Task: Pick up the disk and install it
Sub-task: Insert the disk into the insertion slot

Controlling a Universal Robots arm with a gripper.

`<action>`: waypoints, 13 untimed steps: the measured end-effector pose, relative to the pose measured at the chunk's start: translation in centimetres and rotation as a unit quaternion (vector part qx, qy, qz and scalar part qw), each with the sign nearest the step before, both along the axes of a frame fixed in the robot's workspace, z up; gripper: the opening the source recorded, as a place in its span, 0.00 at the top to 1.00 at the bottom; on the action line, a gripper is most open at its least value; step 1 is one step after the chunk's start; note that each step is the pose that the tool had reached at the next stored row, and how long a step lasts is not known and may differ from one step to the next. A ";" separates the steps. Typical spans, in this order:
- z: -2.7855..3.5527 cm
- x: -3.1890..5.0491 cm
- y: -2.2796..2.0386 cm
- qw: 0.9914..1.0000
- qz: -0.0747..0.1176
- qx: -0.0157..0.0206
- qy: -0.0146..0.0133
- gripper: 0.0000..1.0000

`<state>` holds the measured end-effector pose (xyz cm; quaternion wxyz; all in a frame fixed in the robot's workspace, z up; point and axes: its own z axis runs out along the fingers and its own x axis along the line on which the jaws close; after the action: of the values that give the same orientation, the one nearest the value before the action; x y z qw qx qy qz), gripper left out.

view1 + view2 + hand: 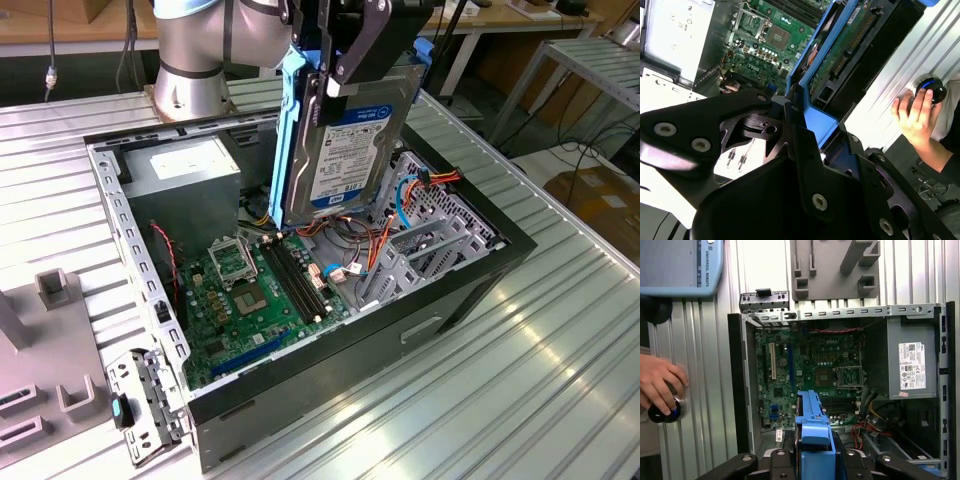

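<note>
The disk [352, 140], a grey metal hard drive with a white-and-blue label and blue carrier rails, hangs on edge over the open computer case [470, 300]. My gripper [335, 75] is shut on its upper end, black fingers [362, 40] clamped over the blue rail. The disk's lower end hovers well above the green motherboard [250, 300], apart from it. In the second wrist view the disk [850, 45] shows its circuit-board side beyond the black fingers [805, 150]. In the first wrist view the blue rail [812, 432] of the disk sticks out over the case interior.
A grey power-supply box [185, 185] fills the case's far corner; red and orange cables [420, 195] lie by the metal drive cage [435, 245]. A loose bracket [145, 405] and grey fixtures [55, 290] lie on the ribbed table. A person's hand [660, 385] rests on a knob.
</note>
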<state>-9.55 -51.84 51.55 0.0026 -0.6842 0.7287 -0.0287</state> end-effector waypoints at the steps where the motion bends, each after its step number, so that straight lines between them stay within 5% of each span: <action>1: 0.00 0.06 -0.04 1.000 0.000 0.000 0.000 0.63; 13: -0.05 0.98 -0.71 1.000 0.000 0.000 0.000 0.63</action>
<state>-8.57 -52.54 51.50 0.0026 -0.6842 0.7287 -0.0286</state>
